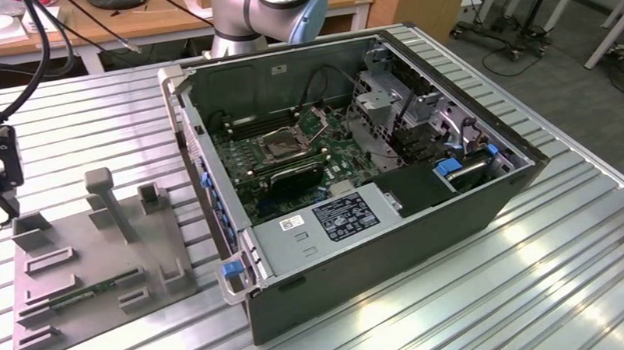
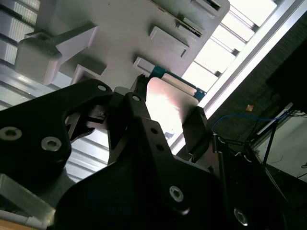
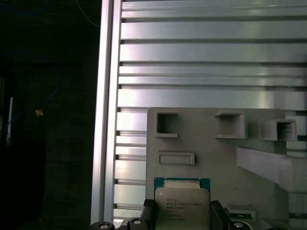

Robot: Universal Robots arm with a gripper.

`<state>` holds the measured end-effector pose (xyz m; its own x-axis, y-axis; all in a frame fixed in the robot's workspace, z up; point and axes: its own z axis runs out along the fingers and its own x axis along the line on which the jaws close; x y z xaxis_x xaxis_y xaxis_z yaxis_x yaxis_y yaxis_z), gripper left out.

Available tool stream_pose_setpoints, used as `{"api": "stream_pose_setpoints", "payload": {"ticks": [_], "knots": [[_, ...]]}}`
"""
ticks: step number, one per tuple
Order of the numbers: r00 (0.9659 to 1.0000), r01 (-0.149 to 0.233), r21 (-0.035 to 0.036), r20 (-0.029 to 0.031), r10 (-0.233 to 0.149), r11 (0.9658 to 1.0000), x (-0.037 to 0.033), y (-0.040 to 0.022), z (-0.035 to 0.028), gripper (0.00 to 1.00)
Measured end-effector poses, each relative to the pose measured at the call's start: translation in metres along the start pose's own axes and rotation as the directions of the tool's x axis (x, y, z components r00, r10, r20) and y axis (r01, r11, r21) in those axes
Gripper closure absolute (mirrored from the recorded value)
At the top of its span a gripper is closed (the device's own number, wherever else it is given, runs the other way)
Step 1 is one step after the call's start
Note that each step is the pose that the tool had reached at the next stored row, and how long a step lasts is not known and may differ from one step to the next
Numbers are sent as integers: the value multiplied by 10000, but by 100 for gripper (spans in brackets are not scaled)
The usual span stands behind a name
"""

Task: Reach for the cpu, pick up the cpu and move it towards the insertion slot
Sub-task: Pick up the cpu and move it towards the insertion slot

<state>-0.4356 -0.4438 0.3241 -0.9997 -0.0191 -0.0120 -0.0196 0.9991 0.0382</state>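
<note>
Cpu [image 3: 182, 205] clamped by opposite edges in end effector [image 2: 169, 104], over grey fixture [image 3: 216, 153] on table [image 3: 201, 52]. Insertion slot [image 1: 286, 144] well apart, inside open computer case [image 1: 419, 241].

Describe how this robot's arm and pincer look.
The silver-grey tubular arm has rounded joints, one closed by a light blue cap. Black cables hang beside it. The matte black pincer is built of flat, angular link plates joined by silvery hex-socket bolts, ending in two slim black fingers.
</note>
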Motion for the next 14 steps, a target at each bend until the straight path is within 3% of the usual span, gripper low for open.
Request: {"api": "stream_pose_setpoints", "payload": {"ticks": [9,14], "knots": [[10000,0,-1,1,0,10000,-1,3,-79,46],[10000,1,-1,2,-1,10000,-1,3,-88,46]]}}
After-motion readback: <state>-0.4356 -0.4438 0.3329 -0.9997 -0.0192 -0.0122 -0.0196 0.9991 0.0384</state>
